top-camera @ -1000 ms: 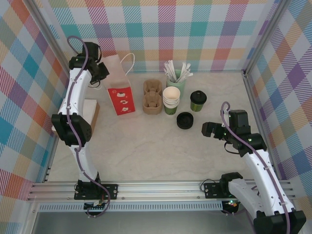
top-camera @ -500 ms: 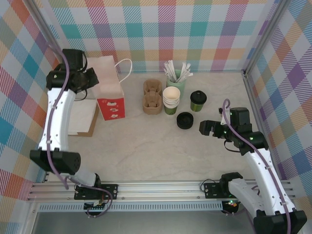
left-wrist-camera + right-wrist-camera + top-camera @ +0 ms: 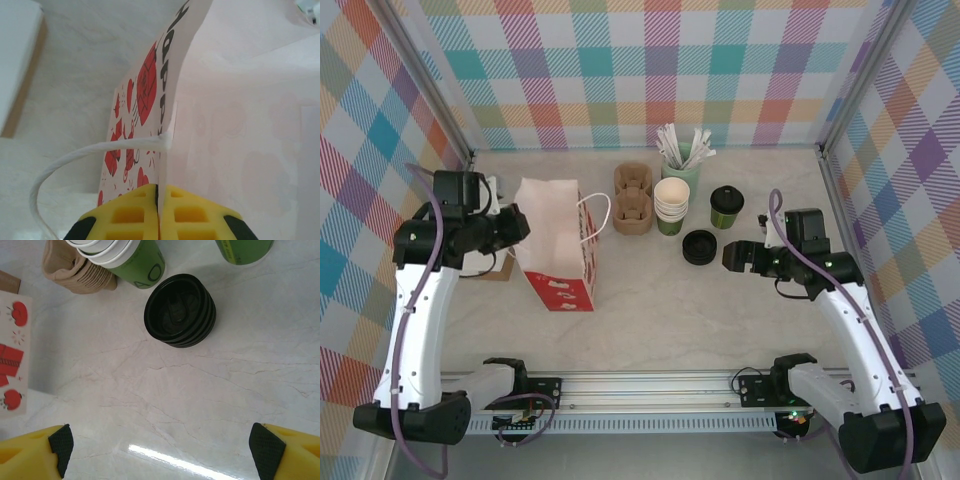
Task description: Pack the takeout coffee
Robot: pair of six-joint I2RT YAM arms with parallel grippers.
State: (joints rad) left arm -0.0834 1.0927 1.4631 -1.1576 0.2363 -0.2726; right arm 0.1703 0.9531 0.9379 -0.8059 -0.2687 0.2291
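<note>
bag (image 3: 553, 240): white, red print | takeout coffee (image 3: 725, 216): dark green, black lid (image 3: 727, 196) | walls (image 3: 650, 60): pastel plaid

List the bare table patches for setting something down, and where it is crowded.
Bare: the front stretch between the paper bag, the black lids and the near rail. Crowded: the back middle, around the cup stack and lidded cup.

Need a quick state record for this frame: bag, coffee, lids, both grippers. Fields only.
bag: white paper with red print, standing left of centre on the table
left gripper: shut on the bag's top edge
coffee: green cup with black lid, on the table at back right, not in the bag
right gripper: open, holding nothing, facing the stack of black lids
other: stack of lidless cups, cardboard carriers, pot of stirrers
status: coffee not yet packed
</note>
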